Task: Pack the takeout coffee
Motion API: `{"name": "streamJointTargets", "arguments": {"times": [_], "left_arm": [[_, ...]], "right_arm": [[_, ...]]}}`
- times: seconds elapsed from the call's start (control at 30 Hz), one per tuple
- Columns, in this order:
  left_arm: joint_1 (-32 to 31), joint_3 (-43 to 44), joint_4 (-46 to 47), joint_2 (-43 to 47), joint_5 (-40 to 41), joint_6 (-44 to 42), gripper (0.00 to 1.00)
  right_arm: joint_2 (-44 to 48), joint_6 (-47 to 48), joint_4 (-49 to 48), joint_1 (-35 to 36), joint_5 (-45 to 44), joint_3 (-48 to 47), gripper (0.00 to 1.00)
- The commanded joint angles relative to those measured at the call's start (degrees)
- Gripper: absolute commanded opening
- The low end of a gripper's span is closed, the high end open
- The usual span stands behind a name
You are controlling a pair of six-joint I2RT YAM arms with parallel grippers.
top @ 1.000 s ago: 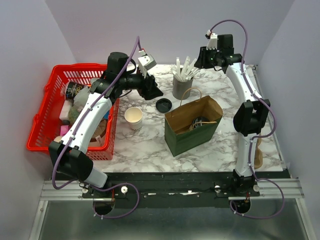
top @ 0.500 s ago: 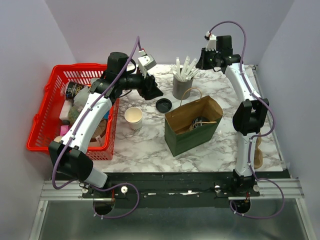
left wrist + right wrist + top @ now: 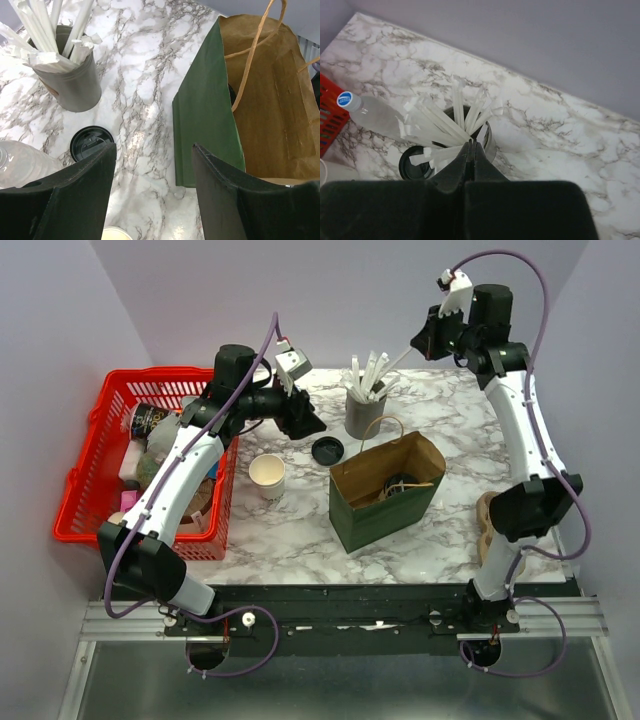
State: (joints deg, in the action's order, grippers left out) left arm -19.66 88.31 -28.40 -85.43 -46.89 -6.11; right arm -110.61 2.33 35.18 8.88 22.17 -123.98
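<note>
No cup with a black lid on it shows plainly. A loose black round lid (image 3: 327,449) lies on the marble by a plain cream cup (image 3: 267,472) that stands open. A dark round thing (image 3: 400,483) lies inside the green and brown paper bag (image 3: 388,495); I cannot tell what it is. My left gripper (image 3: 308,425) is open and empty above the marble between lid (image 3: 90,142) and bag (image 3: 205,110). My right gripper (image 3: 418,343) is raised above the grey cup of white sticks (image 3: 363,415), shut on one white stick (image 3: 397,364). The wrist view shows its jaws (image 3: 471,143) closed.
A red basket (image 3: 85,490) full of items stands at the left. A clear water bottle (image 3: 375,112) stands behind the lid. Brown pulp pieces (image 3: 492,525) sit at the right edge by the right arm.
My right arm has lifted up and to the right from the stick cup, and a white stick came up with it. The left arm has not moved.
</note>
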Motion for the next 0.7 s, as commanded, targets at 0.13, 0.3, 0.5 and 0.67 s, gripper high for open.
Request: {"name": "streamJointTargets", "arguments": {"times": [0.13,0.3,0.5,0.67], "left_arm": [[0.3,-0.7,2.9,1.1,-1.4,1.5,0.7],[0.3,-0.2,1.9,2.3,-1.0,1.1,0.7],[0.3,-3.4,2.9,4.1,-0.1,1.2,0.7],[0.3,-3.5,4.6,3.1,-0.7,2.8,0.7]], "right_arm": [[2.3,3.4,-3.0,-0.2,0.9,5.5,0.0],[4.1,4.2,0.2,-0.2,1.6,-0.1,0.0],[17.4,5.6,8.9,-0.3,3.2,1.2,0.01],[31.9,4.4,6.3,-0.4,8.0,10.6,0.01]]}}
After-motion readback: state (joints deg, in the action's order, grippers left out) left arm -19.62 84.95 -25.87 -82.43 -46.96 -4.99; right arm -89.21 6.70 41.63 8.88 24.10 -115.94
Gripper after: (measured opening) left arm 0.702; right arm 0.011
